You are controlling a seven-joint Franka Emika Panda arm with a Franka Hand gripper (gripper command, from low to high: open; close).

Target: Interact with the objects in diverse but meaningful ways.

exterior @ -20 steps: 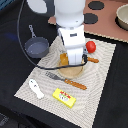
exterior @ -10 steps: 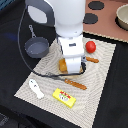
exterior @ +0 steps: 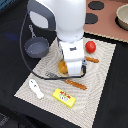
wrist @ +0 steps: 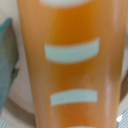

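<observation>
**Arm down over the bread loaf, most of the toys untouched**

The white arm [exterior: 65, 30] stands low over the middle of the woven placemat [exterior: 102, 82], which I'll take as my landmark. Its tool [exterior: 67, 67] is right down at the orange-yellow bread loaf [exterior: 62, 66], near the placemat's centre; the wrist view is filled with the loaf's orange crust and pale slash marks, so the tool is very close to it or around it. I cannot tell from where I stand whether the jaws are closed on the loaf or merely straddling it.

By my reckoning only the loaf is being dealt with. The red tomato [exterior: 90, 46] sits near the placemat's far edge, apart from the arm. The flat yellow butter block [exterior: 64, 97] lies near the near edge, and the white fish-shaped piece [exterior: 36, 89] at the near corner on the exterior view's left. Both look unhandled.

As for room: the grey pan [exterior: 37, 48] sits just off the placemat on the exterior view's left, and wooden-handled cutlery [exterior: 75, 84] lies just beside the loaf towards the near edge. The placemat's stretch on the exterior view's right is bare, the likeliest place to set something down.
</observation>
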